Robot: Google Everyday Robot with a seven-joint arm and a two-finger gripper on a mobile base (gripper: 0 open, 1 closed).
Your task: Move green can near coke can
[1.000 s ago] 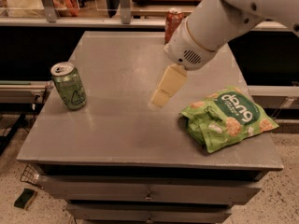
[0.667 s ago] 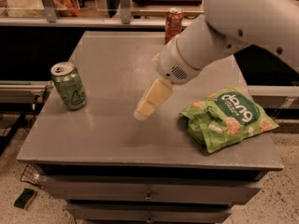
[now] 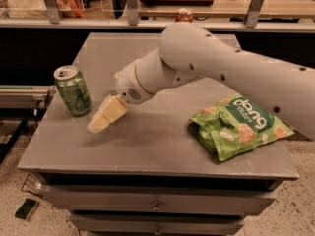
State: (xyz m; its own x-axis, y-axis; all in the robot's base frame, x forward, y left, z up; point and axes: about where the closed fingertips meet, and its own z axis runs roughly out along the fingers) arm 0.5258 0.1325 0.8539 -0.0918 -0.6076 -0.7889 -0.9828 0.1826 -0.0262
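The green can [image 3: 73, 90] stands upright near the left edge of the grey table [image 3: 147, 146]. It has a silver top and pale line markings. The coke can [image 3: 184, 14] stands at the table's far edge. Only its red top part shows above my white arm [image 3: 206, 63], which hides the rest. My gripper [image 3: 106, 114] hangs low over the table just right of the green can, angled down and to the left, with a small gap between it and the can. It holds nothing that I can see.
A flat green "dang" snack bag [image 3: 238, 127] lies on the table's right side. Behind the table runs a wooden counter with metal posts [image 3: 130, 4]. A small green object [image 3: 27, 208] lies on the floor at lower left.
My arm has swung left across the table, and the gripper has moved from the table's middle to just beside the green can. The cans and the bag have not moved.
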